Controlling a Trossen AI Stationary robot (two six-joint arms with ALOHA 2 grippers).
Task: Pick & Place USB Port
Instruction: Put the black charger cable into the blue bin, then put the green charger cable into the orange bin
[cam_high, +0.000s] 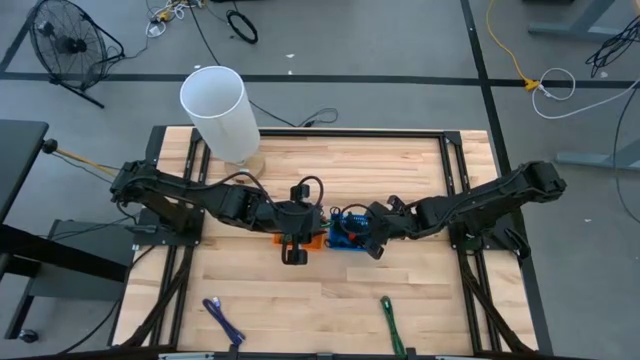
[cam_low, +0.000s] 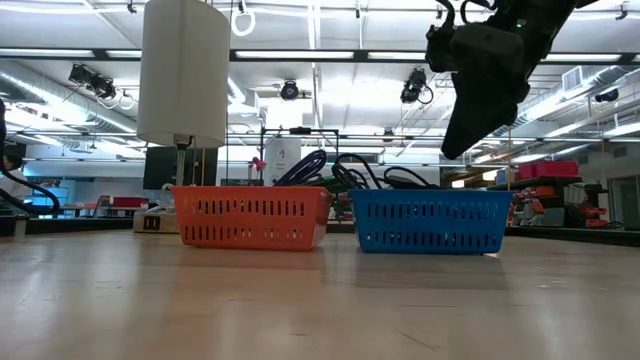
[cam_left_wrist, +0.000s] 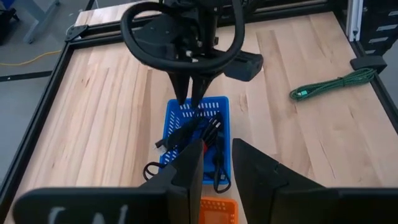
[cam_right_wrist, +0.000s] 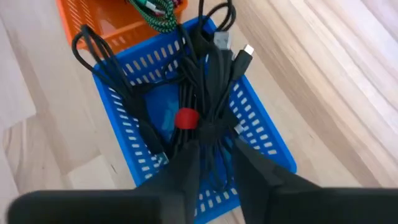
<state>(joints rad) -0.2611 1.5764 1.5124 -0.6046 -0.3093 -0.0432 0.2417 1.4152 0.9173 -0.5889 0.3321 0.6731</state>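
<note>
Right gripper hovers directly over the blue basket, fingers slightly parted, nothing between them. In the basket: a bundle of black cables, cinched mid-length by a tie with a red spot, plugs splaying toward the orange basket, which touches the blue basket's end and holds a green cable.

Judgement: bundle is light, limp and springy; loose loops may snag the basket's slotted walls. Best hold looks to be the tied waist, where strands are packed firm.

Left gripper waits above the orange basket, fingers apart, empty.
</note>
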